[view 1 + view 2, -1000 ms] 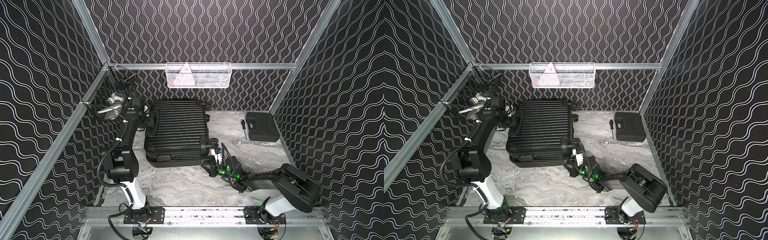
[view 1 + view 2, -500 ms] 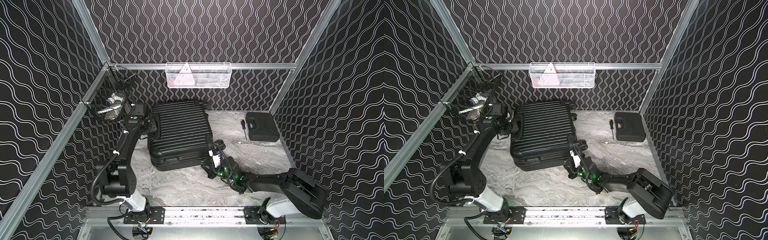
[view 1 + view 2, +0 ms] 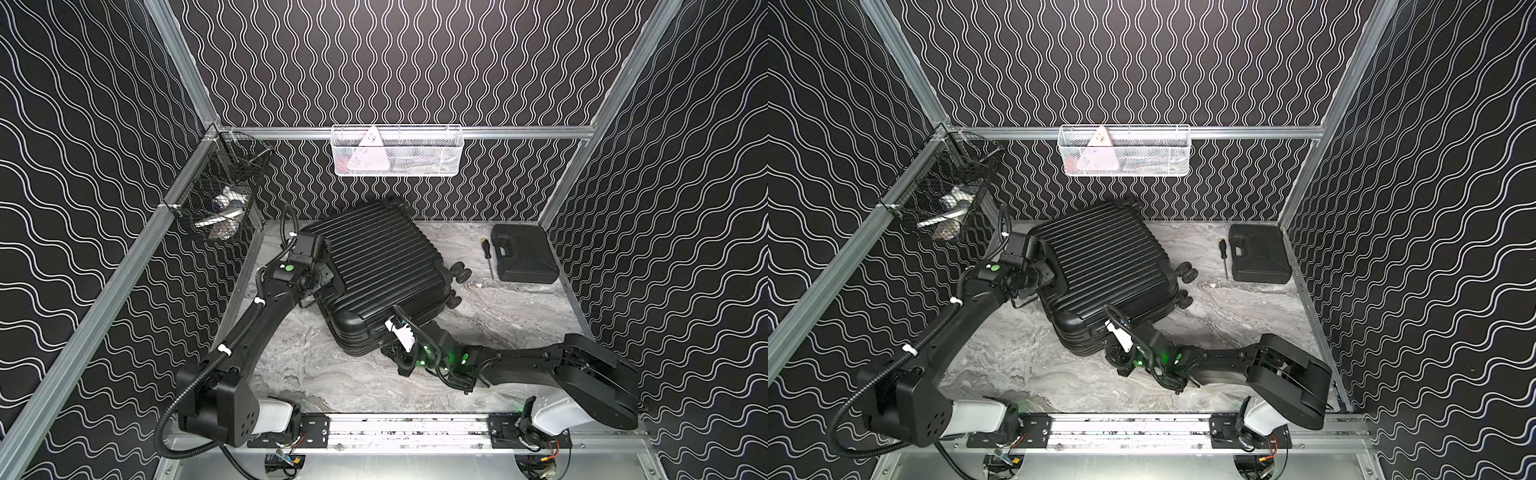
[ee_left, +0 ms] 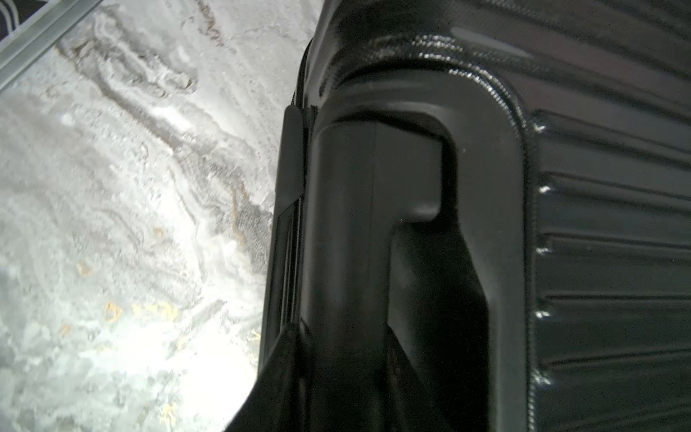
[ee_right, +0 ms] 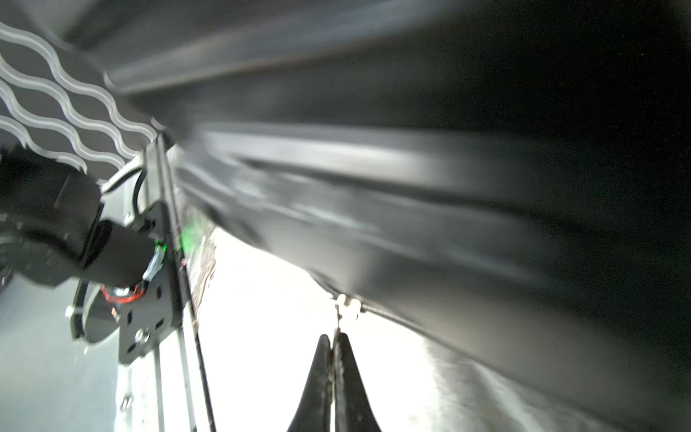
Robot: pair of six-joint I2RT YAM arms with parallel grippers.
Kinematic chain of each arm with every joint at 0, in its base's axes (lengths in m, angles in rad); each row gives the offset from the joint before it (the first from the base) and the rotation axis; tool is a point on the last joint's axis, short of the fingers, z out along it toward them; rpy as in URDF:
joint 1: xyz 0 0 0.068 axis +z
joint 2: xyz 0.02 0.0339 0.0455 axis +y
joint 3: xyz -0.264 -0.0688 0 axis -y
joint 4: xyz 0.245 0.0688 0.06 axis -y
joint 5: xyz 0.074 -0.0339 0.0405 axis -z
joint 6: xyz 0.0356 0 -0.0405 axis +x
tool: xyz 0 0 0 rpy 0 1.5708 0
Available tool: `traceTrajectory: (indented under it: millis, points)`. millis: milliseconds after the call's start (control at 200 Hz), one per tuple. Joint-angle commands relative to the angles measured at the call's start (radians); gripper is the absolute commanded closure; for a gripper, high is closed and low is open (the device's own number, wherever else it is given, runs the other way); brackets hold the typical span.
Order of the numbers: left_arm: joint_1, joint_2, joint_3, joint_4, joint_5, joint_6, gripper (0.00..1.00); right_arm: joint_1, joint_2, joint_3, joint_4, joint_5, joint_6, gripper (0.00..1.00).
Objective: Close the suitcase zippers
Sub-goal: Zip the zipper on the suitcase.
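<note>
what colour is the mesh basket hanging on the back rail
White. The mesh basket shows best in a top view.

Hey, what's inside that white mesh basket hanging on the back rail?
A white triangular piece leans at one end of the basket. Pale shapes lie along the bottom, but the mesh blurs them too much to name.

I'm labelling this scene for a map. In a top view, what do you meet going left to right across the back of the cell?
wire basket → suitcase → screwdriver → tool case
</note>
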Motion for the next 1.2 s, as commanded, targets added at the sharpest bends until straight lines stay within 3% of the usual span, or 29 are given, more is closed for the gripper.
traceTrajectory:
  millis: [0, 160, 235, 370, 425, 601, 726, 821, 1011, 1121, 1196]
  points:
    - [-0.033, -0.024, -0.008, 0.148, -0.039, -0.341, 0.88, 0.05, 0.013, 0.032, -0.045, -0.143, -0.084, 1.0]
    - [-0.094, -0.038, -0.02, 0.133, -0.094, -0.432, 0.87, 0.094, 0.066, 0.102, -0.103, -0.132, -0.115, 1.0]
    - [-0.121, -0.034, -0.022, 0.141, -0.096, -0.449, 0.81, 0.105, 0.085, 0.114, -0.095, -0.121, -0.112, 1.0]
    - [-0.135, -0.014, 0.003, 0.158, -0.099, -0.364, 0.56, 0.104, 0.077, 0.105, -0.093, -0.073, -0.087, 1.0]
    - [-0.134, -0.008, 0.021, 0.161, -0.106, -0.28, 0.4, 0.09, 0.051, 0.082, -0.111, -0.026, -0.077, 1.0]
    - [-0.134, 0.029, 0.141, 0.15, -0.119, 0.169, 0.01, -0.053, -0.064, -0.038, -0.143, -0.034, -0.007, 1.0]
    - [-0.134, 0.017, 0.162, 0.201, 0.066, 0.587, 0.01, -0.149, -0.115, -0.08, -0.197, -0.035, 0.007, 1.0]
    - [-0.133, 0.037, 0.206, 0.139, 0.207, 0.874, 0.01, -0.221, -0.139, -0.093, -0.237, -0.051, 0.013, 1.0]
    - [-0.088, 0.12, 0.337, -0.098, 0.308, 1.309, 0.05, -0.39, -0.216, -0.121, -0.302, -0.108, 0.009, 1.0]
    - [0.014, 0.116, 0.378, -0.211, 0.576, 1.553, 0.07, -0.487, -0.254, -0.124, -0.342, -0.163, -0.002, 1.0]
    - [0.052, 0.116, 0.401, -0.327, 0.743, 1.802, 0.08, -0.531, -0.261, -0.119, -0.356, -0.199, -0.01, 1.0]
